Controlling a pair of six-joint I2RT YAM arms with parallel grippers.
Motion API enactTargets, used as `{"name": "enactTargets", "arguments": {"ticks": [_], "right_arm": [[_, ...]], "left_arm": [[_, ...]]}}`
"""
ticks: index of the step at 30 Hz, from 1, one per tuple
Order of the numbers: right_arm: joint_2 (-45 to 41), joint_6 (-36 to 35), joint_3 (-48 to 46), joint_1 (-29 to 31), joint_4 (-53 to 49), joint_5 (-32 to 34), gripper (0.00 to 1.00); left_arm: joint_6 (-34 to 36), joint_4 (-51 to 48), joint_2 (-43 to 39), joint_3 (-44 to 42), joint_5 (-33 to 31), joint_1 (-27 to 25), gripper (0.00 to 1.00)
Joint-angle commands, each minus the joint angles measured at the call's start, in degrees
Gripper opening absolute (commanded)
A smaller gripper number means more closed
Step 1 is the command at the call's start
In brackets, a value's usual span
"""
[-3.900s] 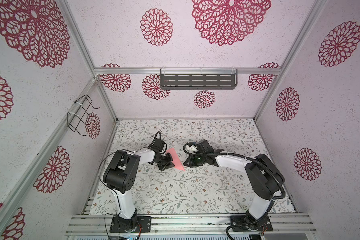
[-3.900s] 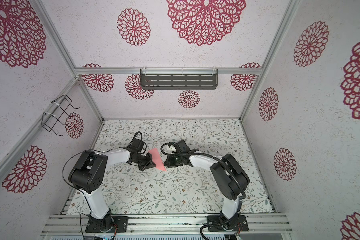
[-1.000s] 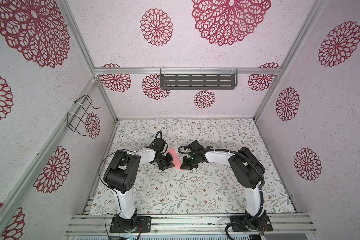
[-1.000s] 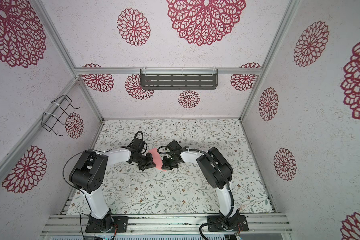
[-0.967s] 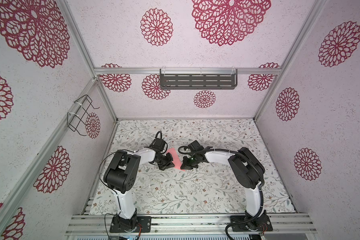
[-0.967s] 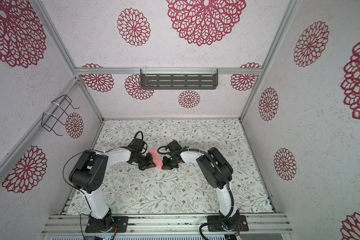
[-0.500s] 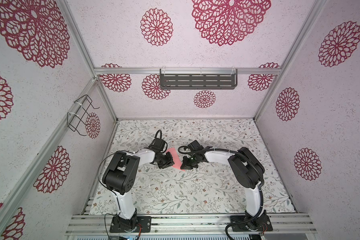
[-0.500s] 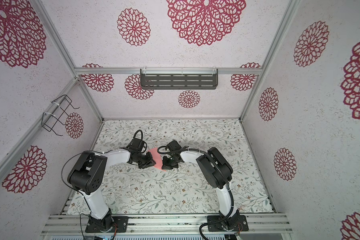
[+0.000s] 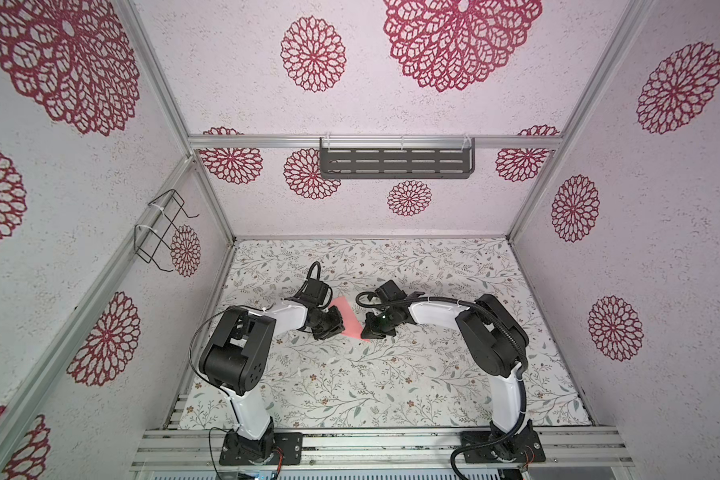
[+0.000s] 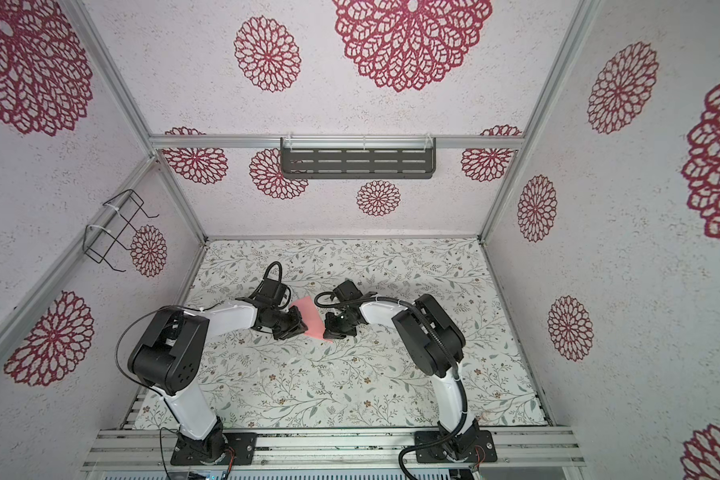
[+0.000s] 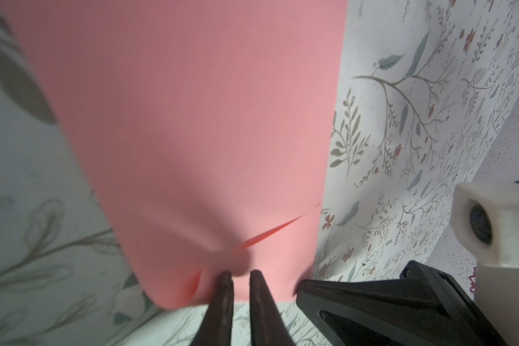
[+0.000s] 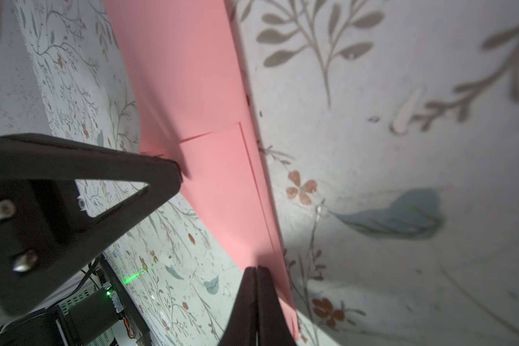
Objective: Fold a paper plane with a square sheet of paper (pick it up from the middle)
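Floral-printed tabletop [image 9: 391, 374] floors a cell whose pale walls carry red rosettes. A dark slotted shelf [image 9: 395, 162] hangs on the back wall and a wire rack [image 9: 163, 232] on the left one. In both top views the salmon-pink paper [image 9: 348, 319], folded to a slanted strip, lies near the middle of the table. It sits between the left gripper [image 9: 336, 328] and the right gripper [image 9: 368, 330], each low against one long side of it. The left wrist view has the paper [image 11: 192, 134] across most of the frame, flat on the print but puckered just ahead of the left gripper [image 11: 240, 275]. That gripper's jaws stand narrowly apart at the paper's near edge, with pink showing through the gap. The right wrist view shows the right gripper [image 12: 256, 269] with its jaws pressed together, tips down on the paper [image 12: 210, 179] by one long edge. Whether a layer is pinched between them cannot be told. A folded flap with straight edges shows there, and one of the left gripper's fingers [image 12: 150, 179] touches the opposite edge.
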Motion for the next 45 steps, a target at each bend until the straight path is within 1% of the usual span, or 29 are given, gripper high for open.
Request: {"name": "enactTargets", "arguments": {"ticks": [1,10,17,24,28,31,34,39,45], "right_arm": [[2.94,-0.48,-0.34,0.01,-4.55,4.17,0.07],[3.51,-0.47,-0.37,0.01,-5.27,4.65,0.07],[3.75,-0.40,-0.54,0.01,-5.02,4.80,0.07],[3.51,-0.45,-0.73,0.03,-5.12,4.92,0.08],[3.29,-0.57,-0.80,0.01,-5.03,5.05,0.08],[3.07,-0.35,-0.97,0.01,-4.68,5.02,0.08],[3.08,-0.21,-1.04,0.01,-4.57,4.96,0.08],[2.98,0.18,-1.41,0.00,-4.39,5.02,0.08],[2.83,0.81,-1.90,0.01,-3.82,4.85,0.08]], "left_arm": [[1.00,-2.46,-0.08,-1.61,-3.71,1.35,0.16],[2.08,-3.52,-1.92,-4.12,-4.98,3.33,0.16],[4.55,-9.29,-2.32,-1.57,-9.79,3.76,0.17],[4.49,-13.04,-1.84,0.83,-13.58,4.78,0.16],[5.85,-14.62,-4.88,2.62,-13.44,5.07,0.16],[5.95,-12.92,-7.74,3.13,-9.48,3.87,0.16],[5.67,-11.05,-8.63,3.49,-7.67,1.17,0.14],[7.58,-12.67,-4.11,6.99,-8.38,-3.15,0.11],[8.65,-16.11,1.41,10.21,-9.44,-4.69,0.09]]}}
